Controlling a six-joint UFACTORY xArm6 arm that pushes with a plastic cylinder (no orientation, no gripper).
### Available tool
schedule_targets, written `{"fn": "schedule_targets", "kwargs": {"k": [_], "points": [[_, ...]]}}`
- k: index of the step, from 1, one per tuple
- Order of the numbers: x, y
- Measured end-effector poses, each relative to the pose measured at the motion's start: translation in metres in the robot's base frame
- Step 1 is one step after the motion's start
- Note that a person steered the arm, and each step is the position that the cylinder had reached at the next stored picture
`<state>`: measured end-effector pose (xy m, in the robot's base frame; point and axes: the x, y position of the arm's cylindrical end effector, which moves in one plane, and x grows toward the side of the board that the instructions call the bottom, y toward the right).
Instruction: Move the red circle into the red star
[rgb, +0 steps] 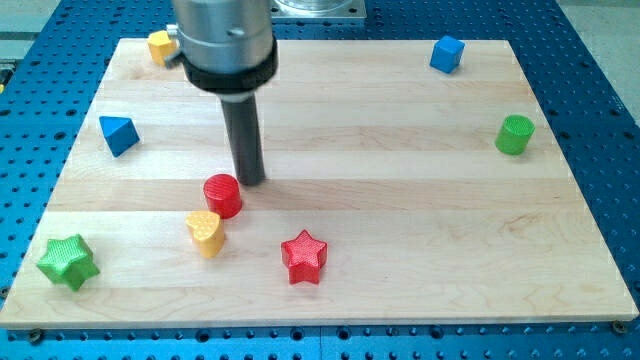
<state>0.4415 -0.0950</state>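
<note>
The red circle (222, 195) lies on the wooden board left of centre. The red star (303, 256) lies below and to the right of it, a short gap away. My tip (250, 181) rests on the board just to the upper right of the red circle, touching or almost touching its edge. A yellow heart-shaped block (204, 232) sits just below the red circle, close to it.
A green star (68, 261) is at the bottom left. A blue triangle (117, 134) is at the left. A yellow block (161, 46) is at the top left, a blue cube (447, 54) at the top right, a green cylinder (515, 134) at the right.
</note>
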Motion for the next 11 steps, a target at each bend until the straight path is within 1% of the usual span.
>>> {"fn": "schedule_targets", "kwargs": {"k": [1,2,3,4,5,6,7,8,9,10,11], "points": [[0.066,-0.036],[0.082,0.019],[0.052,0.008],[0.056,0.034],[0.06,0.011],[0.079,0.043],[0.063,0.034],[0.057,0.094],[0.057,0.108],[0.07,0.079],[0.083,0.072]]}}
